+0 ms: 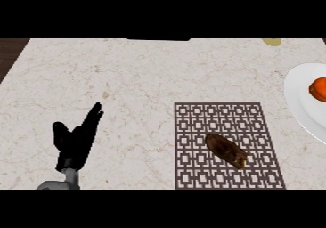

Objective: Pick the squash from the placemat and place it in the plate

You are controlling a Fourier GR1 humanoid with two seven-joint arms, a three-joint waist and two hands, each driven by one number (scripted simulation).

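Left hand [75, 142] resting low on bench [126, 80], fingers straight and apart, holding nothing. Squash [226, 150] well right of hand, on placemat [225, 120]. Plate [303, 111] farther right, cut by view's edge, carrying orange item [321, 89].

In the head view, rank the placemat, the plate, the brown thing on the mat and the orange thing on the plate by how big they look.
1. placemat
2. plate, partly cut off at the right edge
3. brown item
4. orange item, also cut off, so this last ranking is unsure

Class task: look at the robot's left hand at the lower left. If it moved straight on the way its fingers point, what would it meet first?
Nothing, it seems: the left hand points up and slightly right, over bare counter.
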